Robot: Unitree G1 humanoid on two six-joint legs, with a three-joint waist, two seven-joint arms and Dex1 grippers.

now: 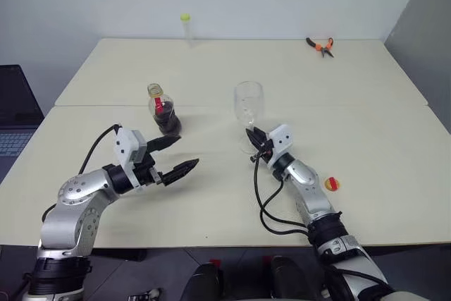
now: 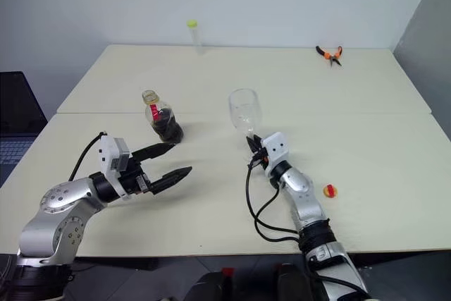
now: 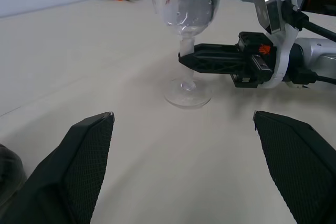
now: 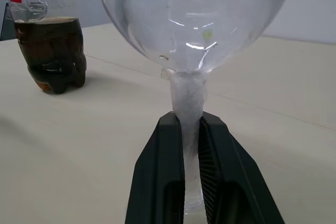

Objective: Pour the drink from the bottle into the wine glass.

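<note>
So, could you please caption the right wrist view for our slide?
Right gripper shut on the empty wine glass stem, bottle of dark drink behind.

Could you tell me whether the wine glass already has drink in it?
No, the wine glass bowl is clear and empty.

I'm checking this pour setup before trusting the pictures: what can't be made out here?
- Wine glass: rim and foot cut off by the right wrist view's edges; the right tool, shut on the stem, covers much of it.
- Wine glass rim: cut off by the left wrist view's top edge.
- Bottle: mouth cut off at the right wrist view's top edge.
- Small red-and-yellow thing on the table: too small to identify in the eye views.
</note>
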